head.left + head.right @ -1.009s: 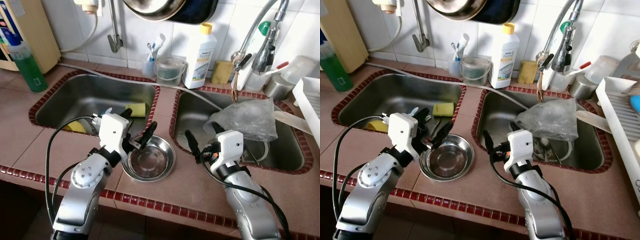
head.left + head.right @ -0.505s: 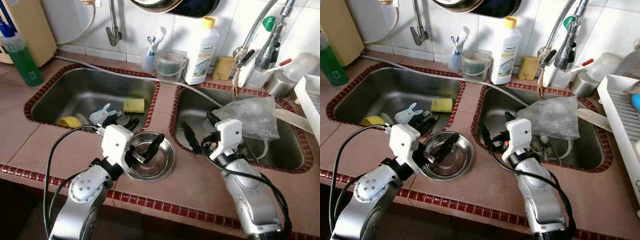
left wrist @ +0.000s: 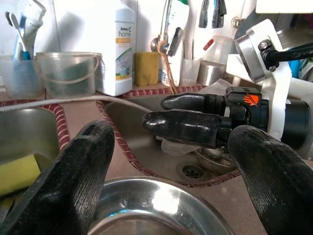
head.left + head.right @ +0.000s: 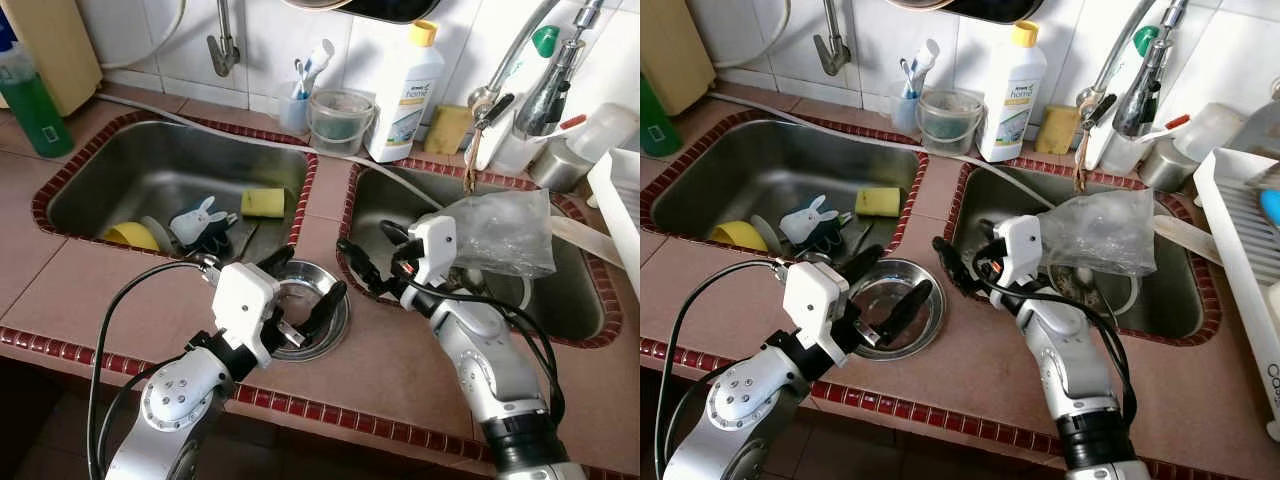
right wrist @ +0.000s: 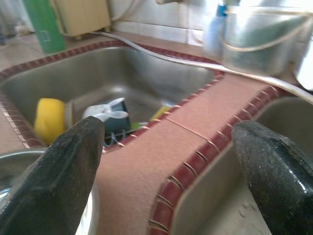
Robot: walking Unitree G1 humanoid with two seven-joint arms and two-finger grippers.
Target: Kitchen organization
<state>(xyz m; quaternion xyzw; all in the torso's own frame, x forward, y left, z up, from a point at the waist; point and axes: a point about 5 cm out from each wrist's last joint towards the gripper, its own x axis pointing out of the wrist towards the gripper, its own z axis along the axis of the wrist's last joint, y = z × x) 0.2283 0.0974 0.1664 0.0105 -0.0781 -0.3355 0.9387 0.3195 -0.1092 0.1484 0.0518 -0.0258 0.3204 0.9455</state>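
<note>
A home kitchen is shown: two steel sinks [image 4: 150,185] are set into a tiled counter [image 4: 60,290] edged in red trim. A faucet [image 4: 520,50], detergent bottle [image 4: 405,90] and sponge [image 4: 265,203] are seen against a white-tiled wall.

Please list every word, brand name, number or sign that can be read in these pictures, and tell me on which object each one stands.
"home": on the label of the white plastic bottle with the yellow cap on the ledge behind the sinks; the small print under it is too small to read.
Green bottle's label: too blurred to read.
Letters on the white dish rack's rim: cut off, unreadable.
</note>
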